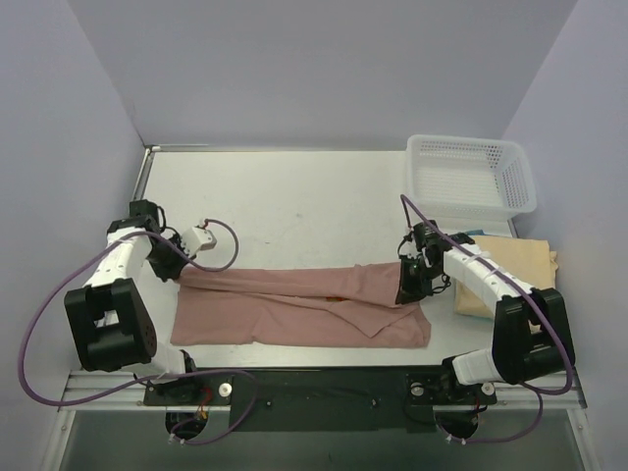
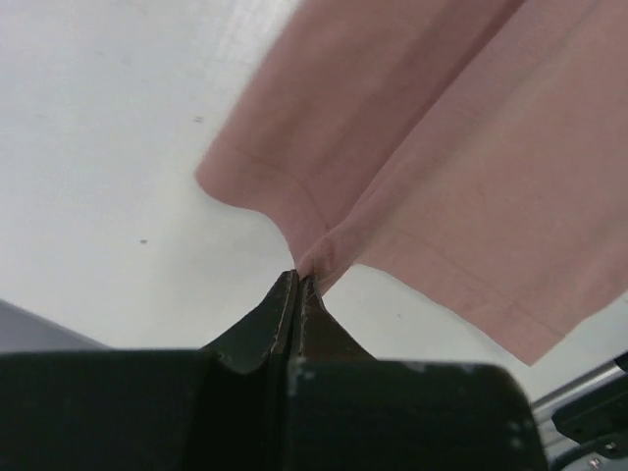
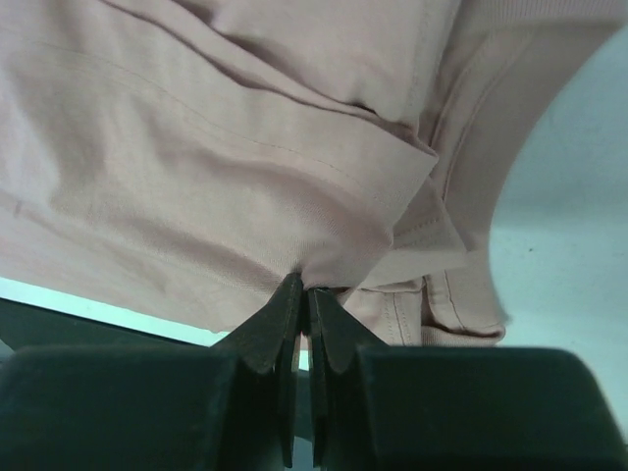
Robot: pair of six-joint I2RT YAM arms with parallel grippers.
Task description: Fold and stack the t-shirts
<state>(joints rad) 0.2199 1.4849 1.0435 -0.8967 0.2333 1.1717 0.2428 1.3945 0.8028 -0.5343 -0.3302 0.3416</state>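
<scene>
Top external view, read from the left: shows the left gripper (image 1: pixel 181 267) low over the white table (image 1: pixel 294 191), clenched on the left end of the pink shirt (image 1: pixel 294 306). Borne out in the left wrist view, with both jaws pressed flat together on a small bunch of hemmed edge and the cloth fanning away up and to the right above bare tabletop. Moving toward the middle, finds the pink shirt stretched as one long band across the near half of the table, doubled over lengthwise, its far edge drawn fairly straight between the two arms and its near edge lying flat close to the front of the table. Further right, shows the right gripper (image 1: pixel 408 287) grasping the other end of the same shirt; in the right wrist view, jaws closed tight on a gathered fold, with several layers and a seamed edge bunched just beyond the tips. Further right again, shows the tan shirt (image 1: pixel 525 257) folded flat beside the right arm, partly hidden by it and apart from the pink one. At the far right corner, shows a white mesh basket (image 1: pixel 520 191) just behind the tan shirt.
</scene>
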